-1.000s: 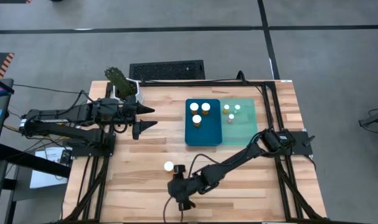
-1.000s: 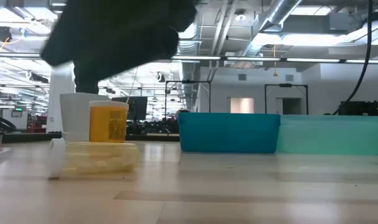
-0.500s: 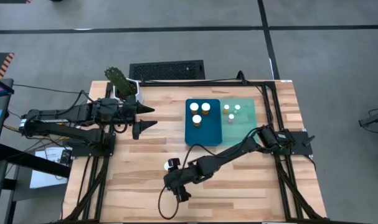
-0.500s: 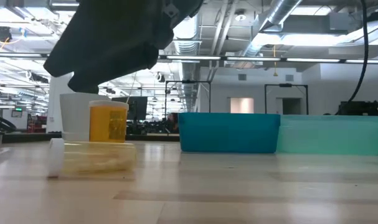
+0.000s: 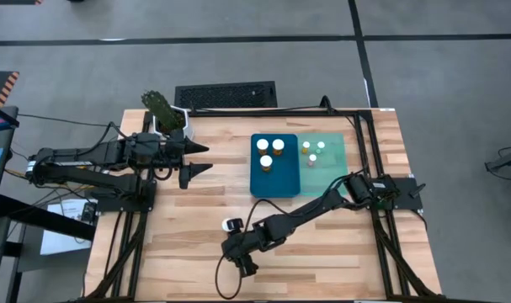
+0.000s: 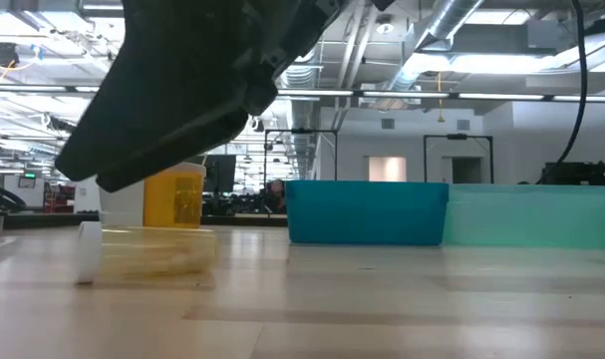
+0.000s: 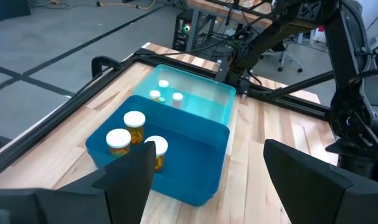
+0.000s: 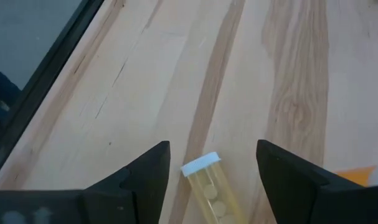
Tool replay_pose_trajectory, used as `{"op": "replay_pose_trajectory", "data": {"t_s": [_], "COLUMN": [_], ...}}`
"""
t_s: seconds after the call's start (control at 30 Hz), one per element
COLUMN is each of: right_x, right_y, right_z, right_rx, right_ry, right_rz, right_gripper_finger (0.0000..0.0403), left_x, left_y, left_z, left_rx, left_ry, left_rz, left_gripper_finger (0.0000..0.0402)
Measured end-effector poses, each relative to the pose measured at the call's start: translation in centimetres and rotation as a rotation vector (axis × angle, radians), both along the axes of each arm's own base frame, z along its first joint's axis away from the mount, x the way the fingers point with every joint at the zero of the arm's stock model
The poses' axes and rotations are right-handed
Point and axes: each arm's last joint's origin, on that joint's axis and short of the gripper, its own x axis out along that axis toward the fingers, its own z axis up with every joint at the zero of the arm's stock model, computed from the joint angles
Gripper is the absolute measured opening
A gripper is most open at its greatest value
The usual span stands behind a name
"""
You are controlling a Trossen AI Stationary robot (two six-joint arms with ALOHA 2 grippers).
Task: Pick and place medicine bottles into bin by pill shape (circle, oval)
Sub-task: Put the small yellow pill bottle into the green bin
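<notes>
1. The right hand (image 5: 235, 250) has stayed, over the last second, near the middle of the desk's (image 5: 188, 252) near edge. It has been lowered, as the low view shows its dark bulk dropping in front of the standing bottle (image 6: 174, 198).

2. Its fingers (image 8: 139, 177) are seen spread apart in the right wrist view. A bottle lying on its side (image 8: 207, 186) is framed between them, with round-looking pills visible through its wall. Nothing is gripped yet.

3. The lying bottle has not been shifted: in the low view it (image 6: 148, 252) rests on the wood with its white cap toward the left, just in front of the standing bottle.

4. From above, only a white cap (image 5: 232, 225) is visible just beside the right hand; the lying bottle is hidden under the arm there.

5. The change is judged to be an approach to a grasp. The hand is aligned over the lying bottle, so a further descent and a closing are probably what is called for next.

6. Three bottles (image 5: 268, 152) are already held in the dark teal bin (image 5: 289, 187), and three smaller ones (image 5: 312, 151) in the pale green bin (image 5: 332, 181), both toward the far right of the desk. The two bottles near the right hand remain to be sorted.

7. The left hand (image 5: 203, 157) is kept waiting above the far left part of the desk, its fingers (image 7: 129, 174) apart and empty.
</notes>
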Motion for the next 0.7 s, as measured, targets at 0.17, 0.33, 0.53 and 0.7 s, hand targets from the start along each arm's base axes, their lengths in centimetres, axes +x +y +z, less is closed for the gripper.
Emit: {"op": "replay_pose_trajectory", "data": {"t_s": [0.17,0.33,0.53,0.7], "right_x": [0.0,0.3,0.3,0.2], "right_y": [0.0,0.2,0.5,0.3], "right_z": [0.0,-1.4,-1.7,-2.3], "right_rx": [-0.004,0.004,0.014,0.000], "right_ry": [-0.004,0.006,0.013,0.035], "right_rz": [0.004,0.005,-0.012,-0.010], "right_gripper_finger": [0.0249,0.0249,0.0249,0.0249], "left_x": [0.0,0.0,0.0,0.0], "left_y": [0.0,0.0,0.0,0.0], "left_z": [0.0,0.0,0.0,0.0], "left_rx": [0.000,-0.008,-0.008,-0.010], "left_ry": [0.000,-0.002,-0.006,-0.004], "left_rz": [0.000,0.003,0.003,0.003], "left_gripper_finger": [0.0291,0.0291,0.0291,0.0291]}}
